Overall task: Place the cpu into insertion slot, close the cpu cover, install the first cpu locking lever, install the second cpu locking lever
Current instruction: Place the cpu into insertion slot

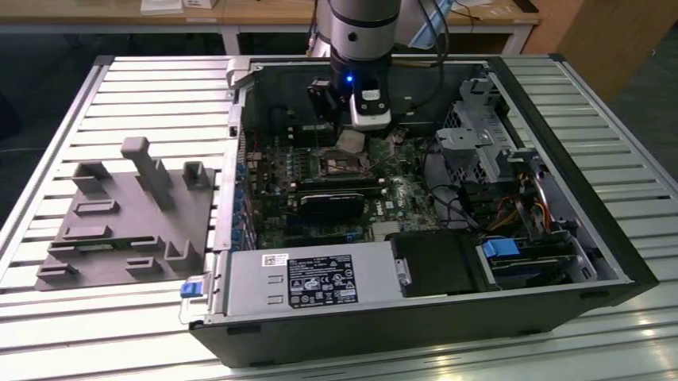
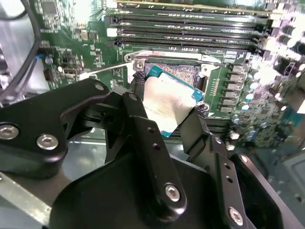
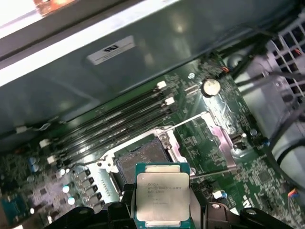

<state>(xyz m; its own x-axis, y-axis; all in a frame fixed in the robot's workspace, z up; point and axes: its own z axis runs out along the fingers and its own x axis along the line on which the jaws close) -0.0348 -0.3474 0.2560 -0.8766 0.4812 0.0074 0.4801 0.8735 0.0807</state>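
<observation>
Gripper (image 2: 169, 102) pinches cpu (image 3: 162, 198) by two edges, likely so its underside stays untouched. It hangs over insertion slot (image 3: 141, 162), not in yet. Slot open and bare.

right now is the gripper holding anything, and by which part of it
The gripper holds the cpu, clamped by two opposite side edges between its fingers, not yet in the insertion slot.

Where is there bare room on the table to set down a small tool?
Bare slatted table lies between the grey fixture and the far edge, and in the near strip at the exterior view's left of the computer case. Inside the case it is crowded: the gripper holds the cpu above the insertion slot, cables beside.
</observation>
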